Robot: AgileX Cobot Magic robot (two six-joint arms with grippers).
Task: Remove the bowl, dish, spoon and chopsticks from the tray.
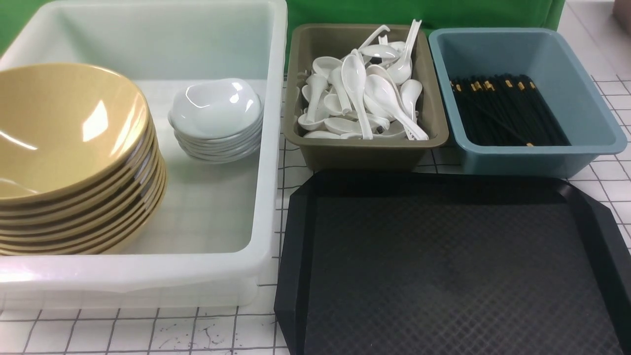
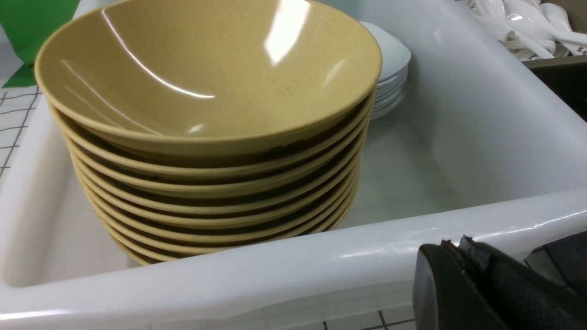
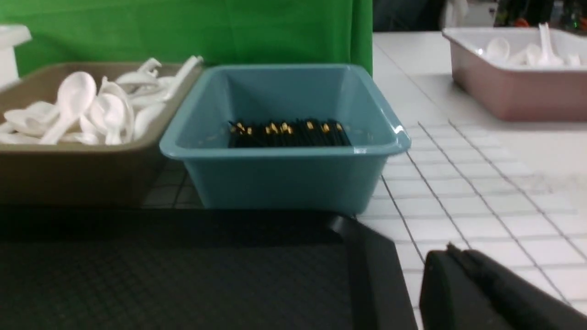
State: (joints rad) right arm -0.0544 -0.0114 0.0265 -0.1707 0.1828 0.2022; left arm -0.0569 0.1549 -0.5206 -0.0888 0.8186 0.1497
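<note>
The black tray [image 1: 443, 276] lies front right with nothing on it, and its corner shows in the right wrist view [image 3: 183, 275]. The yellow bowl [image 1: 59, 128] tops a stack of several in the white tub, close up in the left wrist view [image 2: 206, 73]. Behind it, the white dish [image 1: 217, 106] tops a smaller stack [image 2: 390, 50]. Spoons [image 1: 365, 93] fill the olive bin. Chopsticks [image 1: 508, 111] lie in the blue bin [image 3: 289, 133]. My left gripper [image 2: 454, 243] is shut and empty outside the tub's near wall. My right gripper [image 3: 451, 250] is shut and empty beside the tray's corner.
The white tub [image 1: 268, 162] stands left of the tray. The olive bin [image 1: 365, 153] and the blue bin [image 1: 532, 158] stand behind the tray. A pink bin [image 3: 513, 91] with spoons sits far off to the right. The gridded white tabletop [image 3: 481, 183] runs to the right.
</note>
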